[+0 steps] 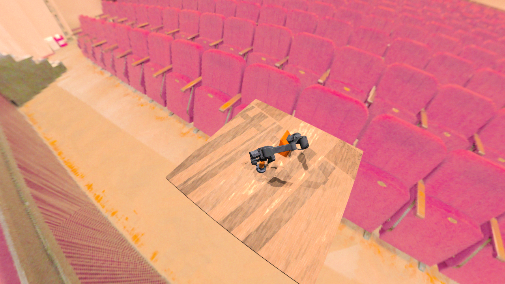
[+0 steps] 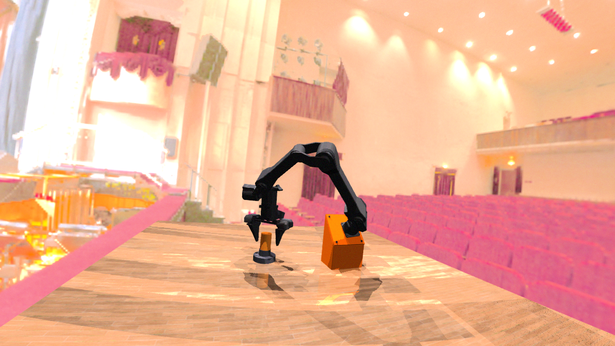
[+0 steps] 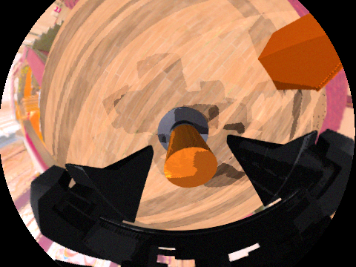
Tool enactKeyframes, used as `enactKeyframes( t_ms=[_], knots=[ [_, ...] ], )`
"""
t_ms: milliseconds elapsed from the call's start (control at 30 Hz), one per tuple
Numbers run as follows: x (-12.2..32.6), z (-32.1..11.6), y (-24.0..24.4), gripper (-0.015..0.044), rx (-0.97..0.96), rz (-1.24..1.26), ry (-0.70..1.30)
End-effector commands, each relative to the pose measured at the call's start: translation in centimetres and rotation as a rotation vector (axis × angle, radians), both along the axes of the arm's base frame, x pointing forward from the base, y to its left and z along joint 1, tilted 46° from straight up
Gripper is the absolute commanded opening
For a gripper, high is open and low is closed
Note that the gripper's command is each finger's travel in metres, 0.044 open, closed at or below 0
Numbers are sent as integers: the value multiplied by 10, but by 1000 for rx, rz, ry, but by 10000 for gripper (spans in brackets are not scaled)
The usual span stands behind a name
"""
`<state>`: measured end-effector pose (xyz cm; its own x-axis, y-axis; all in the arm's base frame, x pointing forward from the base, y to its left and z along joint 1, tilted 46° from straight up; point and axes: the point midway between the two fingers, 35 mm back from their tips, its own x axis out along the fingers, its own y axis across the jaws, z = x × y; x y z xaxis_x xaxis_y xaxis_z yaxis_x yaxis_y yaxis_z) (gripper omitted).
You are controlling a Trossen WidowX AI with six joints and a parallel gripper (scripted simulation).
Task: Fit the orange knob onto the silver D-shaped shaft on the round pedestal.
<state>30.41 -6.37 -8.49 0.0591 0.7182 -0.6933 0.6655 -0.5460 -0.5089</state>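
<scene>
The orange knob [image 1: 261, 165] [image 2: 265, 241] [image 3: 190, 167] stands upright on the dark round pedestal [image 1: 260, 170] [image 2: 264, 259] [image 3: 190, 113]. Its lower end meets the pedestal's raised collar, and no gap shows between them in the exterior view. The silver shaft, its flat side and the knob's hole are hidden. My gripper [image 2: 267, 242] [image 3: 190, 144] is wide open and points down. Its fingertips are on either side of the knob, with space showing on both sides in the wrist view. Nothing is held between the fingers.
The arm's orange wedge-shaped base [image 1: 284, 145] [image 2: 343, 253] [image 3: 302, 55] stands on the wooden table [image 1: 225, 197] [image 2: 172, 318] [image 3: 208, 41], to the right of the pedestal in the exterior view. Arm shadows fall around the pedestal.
</scene>
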Motion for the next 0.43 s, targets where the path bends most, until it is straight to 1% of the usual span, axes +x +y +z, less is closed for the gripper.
enactKeyframes(
  t_ms=[0, 67, 100, 400],
  knots=[
    [0, 36, -44, 440, -19, -13, -19],
    [-5, 55, -60, 440, -17, -12, -19],
    [-5, 57, -63, 440, -17, -12, -19],
    [-2, 56, -65, 440, -17, -12, -19]
  ],
)
